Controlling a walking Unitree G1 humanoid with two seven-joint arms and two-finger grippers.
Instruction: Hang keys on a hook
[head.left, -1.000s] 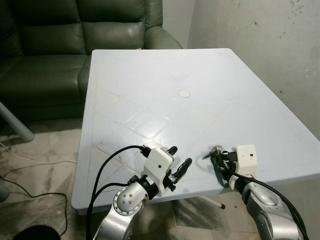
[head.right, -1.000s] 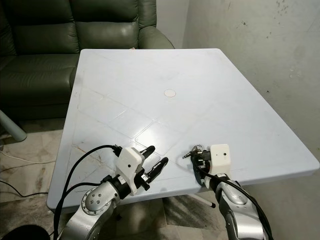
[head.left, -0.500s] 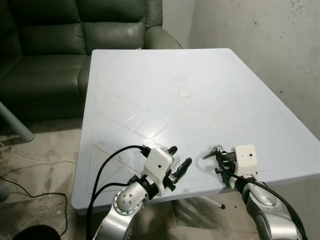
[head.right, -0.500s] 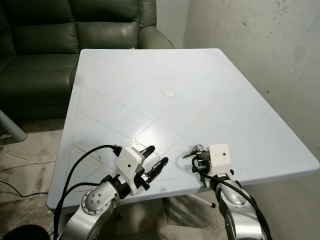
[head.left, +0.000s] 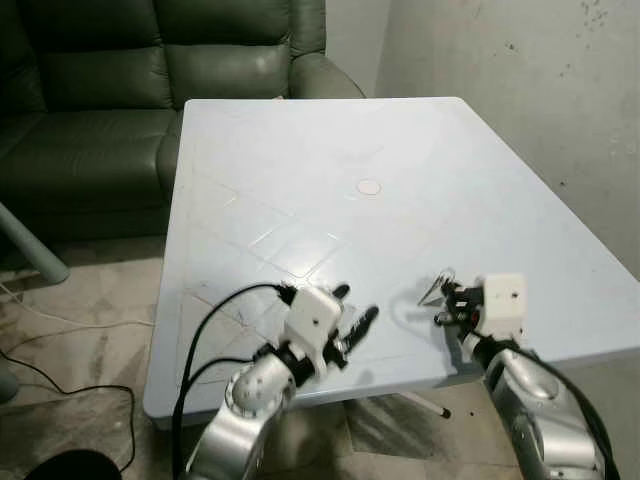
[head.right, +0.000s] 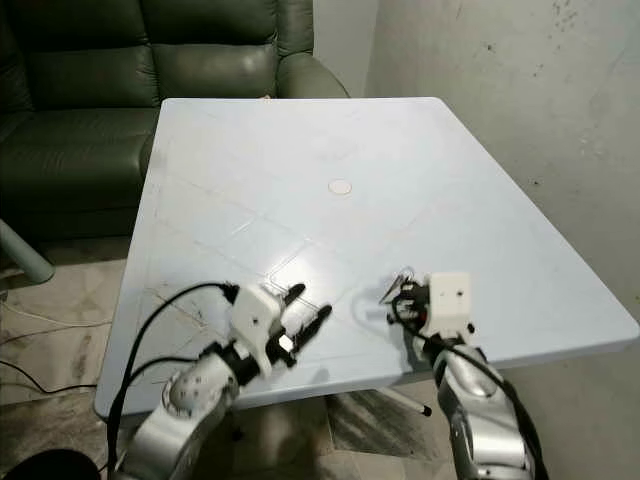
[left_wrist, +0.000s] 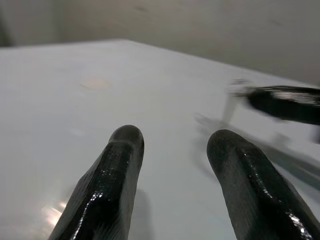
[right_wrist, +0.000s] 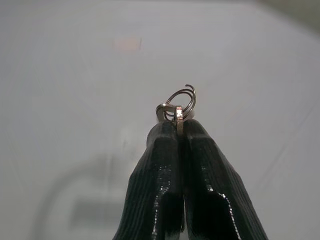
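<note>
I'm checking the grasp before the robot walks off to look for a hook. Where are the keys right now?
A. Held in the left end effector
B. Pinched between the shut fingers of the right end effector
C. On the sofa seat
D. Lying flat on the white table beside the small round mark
B: the right wrist view shows one of the keys clamped at the tips of the shut right end effector, held above the white table; the left end effector is open.

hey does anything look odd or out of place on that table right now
Nothing looks spilled or broken. The right gripper pinches one of the keys above the near edge of the white table, and the left gripper hangs open beside it. One oddity: there is no hook on the table or wall to hang them on.
</note>
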